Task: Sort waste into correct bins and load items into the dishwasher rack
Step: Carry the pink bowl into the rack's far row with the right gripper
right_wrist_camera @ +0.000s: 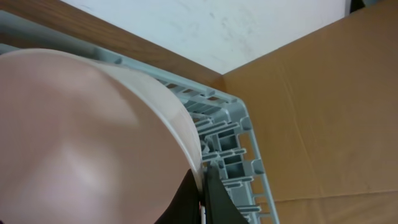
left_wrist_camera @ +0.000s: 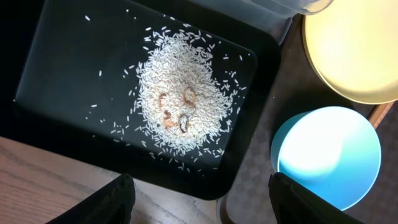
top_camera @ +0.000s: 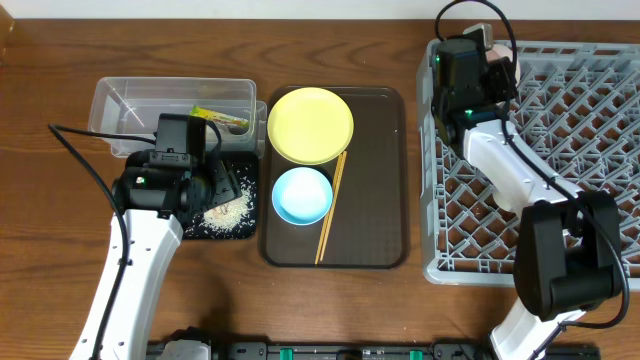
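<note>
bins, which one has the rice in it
The shallow black tray, with rice heaped in its middle; the clear tub beside it holds a green-and-yellow wrapper instead.

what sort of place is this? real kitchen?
Probably a lab mock-up of dish clearing, not a real kitchen: a wooden table with a grey dishwasher rack, a brown serving tray holding a yellow plate, and plain cardboard beyond the rack.

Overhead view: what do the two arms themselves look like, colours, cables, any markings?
Both the left arm and right arm have white tube-like links joined by boxy black joint housings, each showing a small green light. Thin black cables loop off them. The left claw has plain black fingers. No lettering is readable.
</note>
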Controlling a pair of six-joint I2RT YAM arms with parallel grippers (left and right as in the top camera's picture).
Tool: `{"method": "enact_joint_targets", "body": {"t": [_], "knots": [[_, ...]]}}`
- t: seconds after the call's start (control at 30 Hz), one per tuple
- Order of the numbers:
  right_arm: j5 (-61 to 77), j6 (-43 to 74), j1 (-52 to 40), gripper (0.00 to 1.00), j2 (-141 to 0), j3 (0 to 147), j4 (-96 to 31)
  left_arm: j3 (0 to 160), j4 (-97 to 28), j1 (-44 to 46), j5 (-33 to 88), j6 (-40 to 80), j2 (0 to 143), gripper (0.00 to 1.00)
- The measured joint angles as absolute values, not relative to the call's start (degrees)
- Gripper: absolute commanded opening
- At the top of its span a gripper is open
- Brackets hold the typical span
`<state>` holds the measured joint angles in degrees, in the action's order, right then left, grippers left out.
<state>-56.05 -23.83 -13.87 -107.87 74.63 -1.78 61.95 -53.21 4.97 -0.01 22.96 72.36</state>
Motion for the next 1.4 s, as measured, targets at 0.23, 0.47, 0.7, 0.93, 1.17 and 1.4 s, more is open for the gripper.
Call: {"method": "enact_joint_targets", "body": {"t": [0.23,0.47,0.7,0.93,1.17,1.4], "knots": [[-55.75,-20.91,-15.35,0.02,-107.85,74.65,-3.79,61.95,-53.39,4.97,-0.01,22.98,72.36,0.72],[-57.34,-17.76,-16.53,0.06,-107.68,74.98,-8.84,61.95,-53.39,4.97,-0.01,22.98,72.36,0.72],[-59.18,-12.23,-18.17,0.03,-107.18,74.98,-12.12,61.95,-53.41,4.97,-0.01,22.98,72.36,0.72],[-59.75,-10.59,-18.33,0.01,-107.15,74.94,-7.79,61.95,-53.6,4.97,-0.01,22.96,72.36,0.72],[-61.1,-10.98,-18.85,0.01,-107.35,74.83,-0.51,61.95,-53.6,4.97,-0.01,22.98,72.36,0.72],[-61.58,-11.03,-18.11,0.01,-107.35,74.83,-0.1,61.95,-53.6,4.97,-0.01,22.96,72.36,0.72]]}}
